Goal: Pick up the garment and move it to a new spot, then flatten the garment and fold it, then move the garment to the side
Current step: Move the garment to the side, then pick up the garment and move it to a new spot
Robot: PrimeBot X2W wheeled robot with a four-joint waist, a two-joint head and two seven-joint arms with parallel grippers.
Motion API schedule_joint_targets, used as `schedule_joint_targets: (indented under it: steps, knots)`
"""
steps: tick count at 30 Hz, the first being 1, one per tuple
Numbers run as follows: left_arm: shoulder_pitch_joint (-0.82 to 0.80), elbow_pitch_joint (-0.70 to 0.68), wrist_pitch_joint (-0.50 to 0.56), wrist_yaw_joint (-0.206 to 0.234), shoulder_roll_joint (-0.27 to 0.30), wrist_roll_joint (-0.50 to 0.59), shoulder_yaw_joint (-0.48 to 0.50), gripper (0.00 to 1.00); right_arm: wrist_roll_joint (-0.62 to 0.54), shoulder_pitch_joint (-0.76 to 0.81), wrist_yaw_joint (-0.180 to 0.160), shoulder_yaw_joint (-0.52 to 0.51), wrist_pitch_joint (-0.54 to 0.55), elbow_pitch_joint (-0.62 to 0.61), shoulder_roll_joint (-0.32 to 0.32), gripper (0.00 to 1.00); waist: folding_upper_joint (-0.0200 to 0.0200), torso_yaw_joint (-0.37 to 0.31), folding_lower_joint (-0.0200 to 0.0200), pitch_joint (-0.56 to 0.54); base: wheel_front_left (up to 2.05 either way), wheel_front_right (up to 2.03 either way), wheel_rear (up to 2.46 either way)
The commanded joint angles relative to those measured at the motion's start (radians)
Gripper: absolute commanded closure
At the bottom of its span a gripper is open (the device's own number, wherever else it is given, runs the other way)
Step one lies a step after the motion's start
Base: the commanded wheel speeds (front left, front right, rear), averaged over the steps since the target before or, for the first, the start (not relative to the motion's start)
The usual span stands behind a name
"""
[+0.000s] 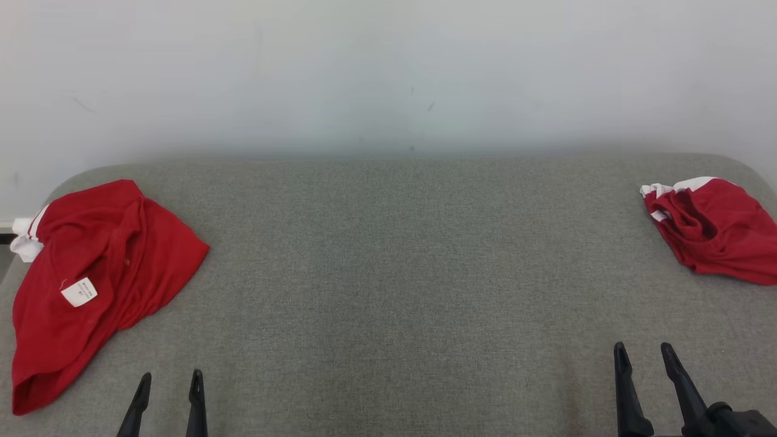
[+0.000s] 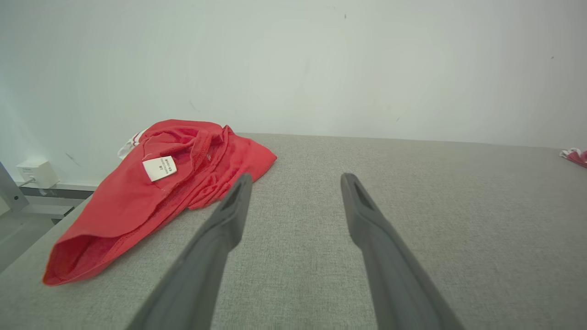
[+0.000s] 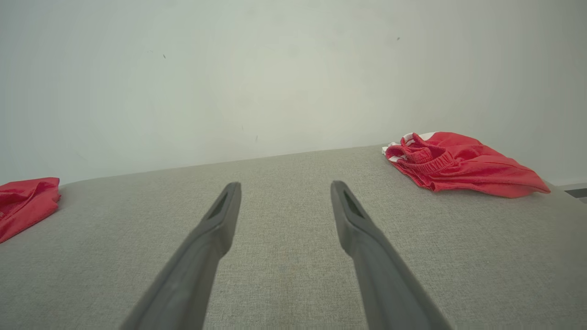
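A crumpled red garment with a white label and white trim lies at the left end of the grey table; the left wrist view shows this garment ahead and to the left. A second red garment with white trim lies bunched at the far right, and the right wrist view has that garment ahead to the right. My left gripper stands open at the near edge, just right of the left garment's hem. My right gripper is open too, near the front right, well short of the right garment. Both hold nothing.
A pale wall rises behind the table's far edge. The table's rounded corners fall away at left and right. In the left wrist view a white socket box sits low on the wall beyond the left edge.
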Motion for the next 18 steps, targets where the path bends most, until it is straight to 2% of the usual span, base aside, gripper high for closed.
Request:
schedule_joint_targets:
  steps: [1,18]
  knots:
    - [0.008,0.003,-0.004,0.0,0.001,0.008,-0.003,0.0,-0.005,0.016,-0.002,-0.005,-0.007,-0.002,0.007,0.0,0.0,0.002,0.0,-0.002,0.0,0.0,0.0]
    - [0.008,0.012,-0.004,0.0,0.002,0.007,-0.002,0.0,-0.005,0.031,-0.002,0.001,-0.013,0.011,0.024,0.0,0.0,0.005,0.0,-0.003,0.0,0.0,0.0]
